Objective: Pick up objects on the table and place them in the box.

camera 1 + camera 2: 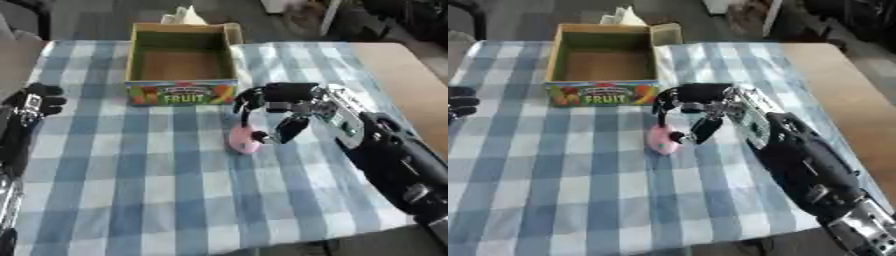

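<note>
Now the right robot hand (278, 112) curls around a pink object (242, 139) — touching it.

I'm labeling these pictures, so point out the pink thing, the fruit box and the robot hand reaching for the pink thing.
pink thing (242, 139), left eye view, its rounded body
fruit box (181, 93), left eye view, its printed front wall
right robot hand (289, 95), left eye view, back of the hand
</note>
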Controlling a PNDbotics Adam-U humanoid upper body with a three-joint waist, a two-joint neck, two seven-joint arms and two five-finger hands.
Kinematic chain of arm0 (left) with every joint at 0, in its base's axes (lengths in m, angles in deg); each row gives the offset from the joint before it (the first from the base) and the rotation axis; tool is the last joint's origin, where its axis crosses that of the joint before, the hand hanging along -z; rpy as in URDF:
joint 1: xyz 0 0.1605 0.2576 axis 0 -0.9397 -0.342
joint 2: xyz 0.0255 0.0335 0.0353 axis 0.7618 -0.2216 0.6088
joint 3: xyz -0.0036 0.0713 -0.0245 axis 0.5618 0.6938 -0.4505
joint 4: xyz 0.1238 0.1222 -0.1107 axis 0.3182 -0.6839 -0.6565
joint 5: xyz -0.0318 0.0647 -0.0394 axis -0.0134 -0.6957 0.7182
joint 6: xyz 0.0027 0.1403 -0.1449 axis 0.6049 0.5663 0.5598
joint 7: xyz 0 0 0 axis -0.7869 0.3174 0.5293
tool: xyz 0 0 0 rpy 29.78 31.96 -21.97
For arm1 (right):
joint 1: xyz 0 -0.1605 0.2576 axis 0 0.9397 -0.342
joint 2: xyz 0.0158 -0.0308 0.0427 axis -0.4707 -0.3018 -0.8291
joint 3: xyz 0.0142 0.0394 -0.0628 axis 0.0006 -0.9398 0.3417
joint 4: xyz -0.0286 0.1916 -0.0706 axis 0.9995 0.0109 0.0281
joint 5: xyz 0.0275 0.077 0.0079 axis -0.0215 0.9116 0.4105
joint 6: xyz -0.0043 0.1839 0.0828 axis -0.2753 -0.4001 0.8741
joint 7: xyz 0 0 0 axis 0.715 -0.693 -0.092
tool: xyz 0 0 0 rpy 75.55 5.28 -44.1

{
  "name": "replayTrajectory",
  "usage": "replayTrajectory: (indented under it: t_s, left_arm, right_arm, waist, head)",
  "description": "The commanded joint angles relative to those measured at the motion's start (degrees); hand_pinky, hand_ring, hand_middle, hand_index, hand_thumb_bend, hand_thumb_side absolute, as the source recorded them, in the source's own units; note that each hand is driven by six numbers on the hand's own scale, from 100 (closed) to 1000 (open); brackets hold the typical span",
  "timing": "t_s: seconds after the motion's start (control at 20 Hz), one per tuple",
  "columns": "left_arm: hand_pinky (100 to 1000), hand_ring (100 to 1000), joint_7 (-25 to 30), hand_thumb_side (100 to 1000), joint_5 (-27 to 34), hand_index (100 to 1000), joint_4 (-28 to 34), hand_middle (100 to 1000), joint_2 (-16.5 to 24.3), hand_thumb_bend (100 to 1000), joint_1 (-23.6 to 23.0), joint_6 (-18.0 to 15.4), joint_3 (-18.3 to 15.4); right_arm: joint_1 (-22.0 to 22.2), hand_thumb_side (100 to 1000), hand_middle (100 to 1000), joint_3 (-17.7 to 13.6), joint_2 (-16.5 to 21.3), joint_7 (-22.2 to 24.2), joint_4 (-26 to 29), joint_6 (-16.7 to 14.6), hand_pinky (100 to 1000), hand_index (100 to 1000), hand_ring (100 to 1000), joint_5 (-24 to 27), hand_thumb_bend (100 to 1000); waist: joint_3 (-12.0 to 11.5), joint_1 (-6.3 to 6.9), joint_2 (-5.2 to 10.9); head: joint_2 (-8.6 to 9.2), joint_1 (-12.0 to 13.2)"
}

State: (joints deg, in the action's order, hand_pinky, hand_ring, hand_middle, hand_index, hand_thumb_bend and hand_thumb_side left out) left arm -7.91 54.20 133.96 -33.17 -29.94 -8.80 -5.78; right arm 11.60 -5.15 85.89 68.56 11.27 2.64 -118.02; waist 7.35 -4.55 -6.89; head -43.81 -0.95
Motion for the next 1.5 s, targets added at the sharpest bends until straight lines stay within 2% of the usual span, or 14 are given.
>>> replayTrajectory:
  t_s: [0.05, 0.25, 0.5, 0.6, 0.75, 0.95, 1.05, 1.15, 1.25, 1.35, 1.5]
  left_arm:
    - [786, 734, 0.21, 813, -0.12, 709, 0.63, 694, 1.16, 100, 0.56, -0.05, -0.3]
    - [786, 735, 0.22, 812, -0.09, 709, 0.64, 695, 1.17, 100, 0.6, -0.08, -0.29]
    - [786, 735, 0.28, 811, -0.05, 709, 0.66, 696, 1.16, 100, 0.69, -0.13, -0.24]
    - [786, 736, 0.31, 811, -0.04, 709, 0.66, 696, 1.15, 100, 0.71, -0.16, -0.21]
    - [786, 736, 0.32, 812, -0.04, 709, 0.64, 697, 1.18, 100, 0.66, -0.16, -0.23]
    - [786, 736, 0.34, 813, -0.04, 710, 0.64, 698, 1.19, 100, 0.65, -0.18, -0.25]
    - [786, 737, 0.35, 814, -0.07, 710, 0.63, 698, 1.21, 100, 0.59, -0.17, -0.27]
    - [786, 737, 0.36, 815, -0.08, 710, 0.63, 698, 1.2, 100, 0.57, -0.16, -0.28]
    - [786, 737, 0.36, 815, -0.06, 709, 0.64, 699, 1.19, 100, 0.56, -0.15, -0.29]
    - [786, 738, 0.37, 816, -0.08, 710, 0.63, 699, 1.18, 100, 0.53, -0.13, -0.3]
    - [786, 738, 0.37, 815, -0.09, 710, 0.63, 700, 1.19, 100, 0.54, -0.13, -0.32]
  right_arm:
    - [-0.95, 100, 804, -0.9, 0.99, 9.61, 0.78, -11.38, 834, 734, 950, -1.38, 150]
    - [-0.83, 100, 799, -0.93, 0.79, 8.18, 0.39, -11.38, 832, 691, 948, -2.46, 125]
    - [-0.88, 100, 820, -0.24, 0.58, 9.0, -0.12, -11.38, 846, 836, 963, -3.05, 164]
    - [-0.92, 101, 826, 0.04, 0.5, 10.57, -0.18, -11.38, 851, 869, 966, -2.83, 174]
    - [-0.89, 102, 830, 0.25, 0.47, 12.93, 0.01, -11.38, 854, 863, 968, -2.27, 171]
    - [-0.91, 104, 824, 0.47, 0.44, 15.41, 0.45, -11.38, 853, 757, 945, -1.09, 141]
    - [-0.94, 104, 818, 0.3, 0.61, 15.75, 0.74, -11.38, 850, 675, 916, -0.66, 122]
    - [-0.99, 100, 791, -0.11, 0.82, 15.16, 0.94, -11.38, 838, 552, 881, -0.44, 100]
    - [-1.14, 100, 749, -1.0, 1.07, 12.61, 1.25, -11.35, 816, 431, 847, -0.3, 100]
    - [-1.22, 100, 691, -2.07, 1.4, 7.65, 1.8, -10.9, 782, 317, 805, -0.52, 100]
    - [-1.41, 100, 673, -2.58, 1.94, -0.25, 2.12, -9.88, 777, 299, 798, -1.89, 100]
  waist:
    - [-0.09, 0.26, 0.7]
    - [-0.16, 0.32, 0.72]
    - [-0.18, 0.42, 0.74]
    - [-0.19, 0.45, 0.74]
    - [-0.18, 0.49, 0.68]
    - [-0.22, 0.53, 0.52]
    - [-0.18, 0.51, 0.46]
    - [-0.11, 0.48, 0.43]
    - [-0.04, 0.46, 0.42]
    - [0.01, 0.47, 0.39]
    - [-0.06, 0.47, 0.34]
  head:
    - [-0.31, -0.11]
    - [-0.31, -0.14]
    - [-0.31, -0.24]
    - [-0.31, -0.26]
    - [-0.31, -0.34]
    - [-0.31, -0.43]
    - [-0.31, -0.49]
    - [-0.31, -0.47]
    - [-0.31, -0.41]
    - [-0.31, -0.35]
    - [-0.31, -0.35]
